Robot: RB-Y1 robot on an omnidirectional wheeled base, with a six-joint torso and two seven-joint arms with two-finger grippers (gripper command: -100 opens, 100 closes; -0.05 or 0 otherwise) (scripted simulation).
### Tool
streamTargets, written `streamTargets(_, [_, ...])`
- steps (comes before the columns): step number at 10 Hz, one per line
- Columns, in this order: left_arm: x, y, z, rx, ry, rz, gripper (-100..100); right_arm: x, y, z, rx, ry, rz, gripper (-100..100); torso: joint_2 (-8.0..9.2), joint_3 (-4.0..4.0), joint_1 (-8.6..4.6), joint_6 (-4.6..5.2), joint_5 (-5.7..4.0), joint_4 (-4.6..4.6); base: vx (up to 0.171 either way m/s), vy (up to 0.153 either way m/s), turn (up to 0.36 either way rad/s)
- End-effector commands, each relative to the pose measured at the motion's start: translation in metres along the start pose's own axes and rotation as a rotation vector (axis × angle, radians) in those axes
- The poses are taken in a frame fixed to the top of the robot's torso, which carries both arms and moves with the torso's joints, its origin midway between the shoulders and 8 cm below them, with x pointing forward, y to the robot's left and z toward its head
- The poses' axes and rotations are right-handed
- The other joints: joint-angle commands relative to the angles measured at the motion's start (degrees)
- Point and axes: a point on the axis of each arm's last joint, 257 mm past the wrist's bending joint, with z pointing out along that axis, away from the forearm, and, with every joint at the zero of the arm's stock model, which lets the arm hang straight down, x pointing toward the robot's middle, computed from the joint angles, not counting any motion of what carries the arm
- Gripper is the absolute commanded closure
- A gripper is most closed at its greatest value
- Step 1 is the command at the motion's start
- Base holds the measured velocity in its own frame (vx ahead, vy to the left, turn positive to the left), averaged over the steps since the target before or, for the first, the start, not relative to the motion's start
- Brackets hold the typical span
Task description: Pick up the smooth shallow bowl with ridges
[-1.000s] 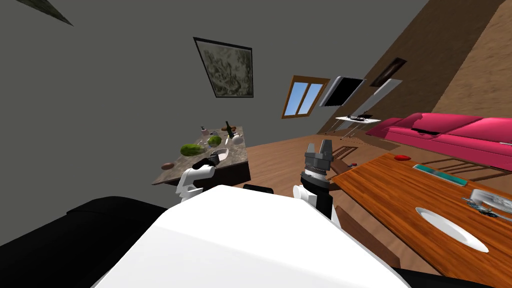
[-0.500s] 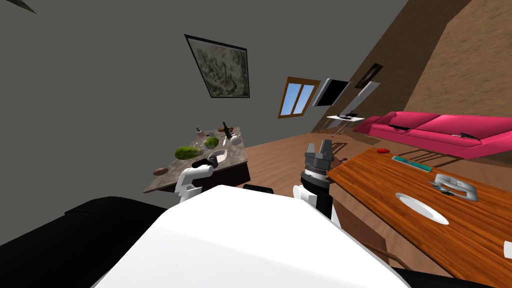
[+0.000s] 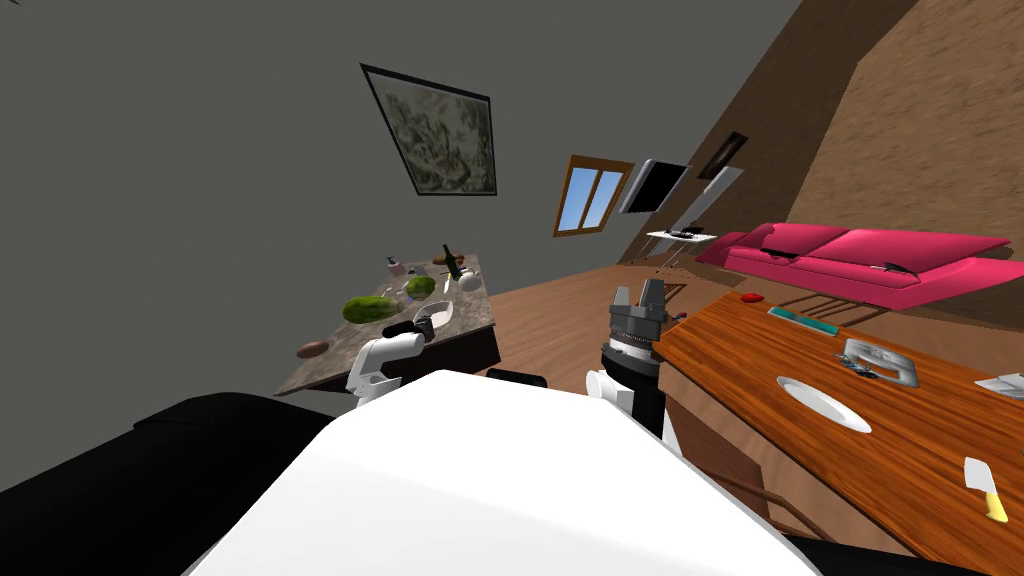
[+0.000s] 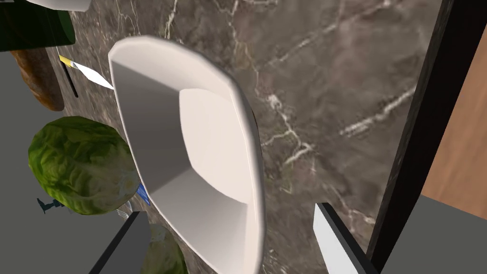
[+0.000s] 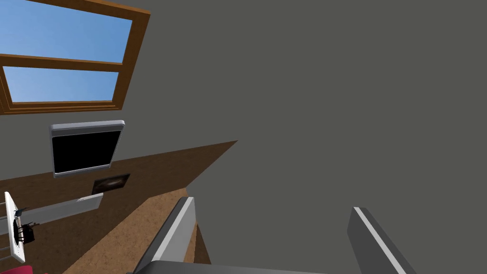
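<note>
Swinging round since a second ago, I see more of the wooden table (image 3: 740,370). Left gripper (image 4: 229,211), fingers spread, straddles the white bowl (image 4: 209,157) on the marble table (image 4: 333,95). Lettuce (image 4: 81,164) is just beside the bowl and the table's black edge is near one finger. The bowl's near rim is cut off. Right gripper (image 5: 273,204) is raised, jaws apart.

bowl (image 4: 202,157) rim cut off, lettuce (image 4: 78,164) partly hidden
</note>
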Motion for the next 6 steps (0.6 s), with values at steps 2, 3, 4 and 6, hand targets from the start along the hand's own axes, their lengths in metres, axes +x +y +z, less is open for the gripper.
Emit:
streamTargets(2, [0.0016, 0.0032, 0.0110, 0.002, 0.001, 0.001, -100, 0.0000, 0.0000, 0.0000, 0.000, 0.000, 0.000, 0, -0.05, -0.02, 0.02, 0.00, 0.00, -0.01, 0.024, 0.016, 0.003])
streamTargets(3, [0.0024, 0.0047, 0.0156, 0.002, 0.001, 0.001, -100, 0.0000, 0.0000, 0.0000, 0.000, 0.000, 0.000, 0, -0.10, -0.06, 0.05, 0.00, 0.01, -0.02, 0.034, 0.029, 0.002])
streamTargets(4, [0.0010, 0.0043, 0.0122, 0.000, 0.000, 0.001, -100, 0.0000, 0.0000, 0.0000, 0.000, 0.000, 0.000, 0, -0.12, -0.07, 0.08, 0.00, 0.02, -0.03, 0.014, 0.014, -0.002])
streamTargets(6, [0.0012, 0.0041, 0.0127, 0.002, 0.001, 0.001, 100, 0.0000, 0.0000, 0.0000, 0.000, 0.000, 0.000, 0, -0.03, -0.02, -0.01, 0.00, 0.00, -0.01, 0.000, 0.000, 0.000])
